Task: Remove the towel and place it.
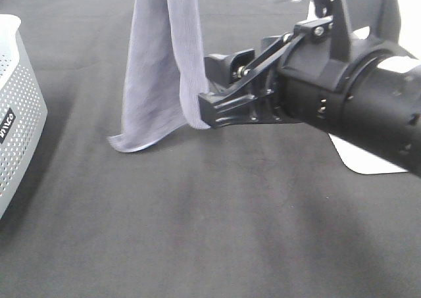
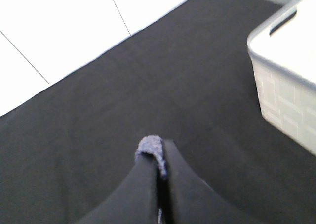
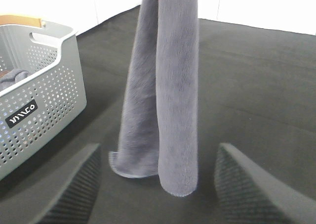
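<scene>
Towel (image 3: 163, 85) — hanging just beyond right gripper's (image 3: 158, 149) spread fingers.

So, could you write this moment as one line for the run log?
towel: hanging | left gripper: shut on towel | right gripper: open, at its lower part | grey basket: apart

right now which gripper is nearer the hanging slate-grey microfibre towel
Left. The left gripper is shut on the towel's top, holding it up. The right gripper is open, facing its lower half, which hangs just beyond the fingertips.
</scene>
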Robot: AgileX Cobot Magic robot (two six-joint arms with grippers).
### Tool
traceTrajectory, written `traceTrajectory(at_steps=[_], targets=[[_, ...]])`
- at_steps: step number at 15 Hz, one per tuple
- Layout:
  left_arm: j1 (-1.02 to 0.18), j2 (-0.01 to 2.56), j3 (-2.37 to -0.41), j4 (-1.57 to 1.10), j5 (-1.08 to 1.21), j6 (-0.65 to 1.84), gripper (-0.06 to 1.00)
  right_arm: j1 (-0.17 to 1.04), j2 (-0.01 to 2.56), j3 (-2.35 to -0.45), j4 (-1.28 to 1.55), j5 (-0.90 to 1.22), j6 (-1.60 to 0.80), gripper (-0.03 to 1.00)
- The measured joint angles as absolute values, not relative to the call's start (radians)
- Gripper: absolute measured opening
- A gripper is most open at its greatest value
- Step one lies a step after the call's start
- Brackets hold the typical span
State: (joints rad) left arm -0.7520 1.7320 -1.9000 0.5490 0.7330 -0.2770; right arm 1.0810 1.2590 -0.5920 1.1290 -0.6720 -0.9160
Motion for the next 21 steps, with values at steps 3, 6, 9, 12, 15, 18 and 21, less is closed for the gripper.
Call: traceTrajectory(at_steps=[3,6,9,12,15,18,21], targets=[[-0.752,1.768,-1.906,0.516,0.861,-0.286,0.0,1.081,1.349,-0.592,1.048,-0.719,-0.824,0.65],[-0.752,1.812,-1.911,0.45,0.898,-0.2,0.0,1.081,1.48,-0.592,0.93,-0.741,-0.779,0.65],[-0.752,1.81,-1.951,0.447,0.893,-0.189,0.0,1.081,1.592,-0.593,0.846,-0.84,-0.659,0.65],[-0.752,1.81,-1.979,0.447,0.892,-0.192,0.0,1.081,1.714,-0.594,0.777,-1.033,-0.434,0.65],[-0.752,1.81,-2.026,0.446,0.869,-0.256,0.0,1.081,1.856,-0.665,0.78,-1.117,-0.393,0.65],[-0.752,1.81,-2.036,0.452,0.838,-0.32,0.0,1.081,1.922,-0.772,0.794,-1.119,-0.448,0.65],[-0.752,1.818,-2.036,0.474,0.818,-0.392,0.0,1.081,1.978,-0.898,0.972,-1.118,-0.586,0.65]])
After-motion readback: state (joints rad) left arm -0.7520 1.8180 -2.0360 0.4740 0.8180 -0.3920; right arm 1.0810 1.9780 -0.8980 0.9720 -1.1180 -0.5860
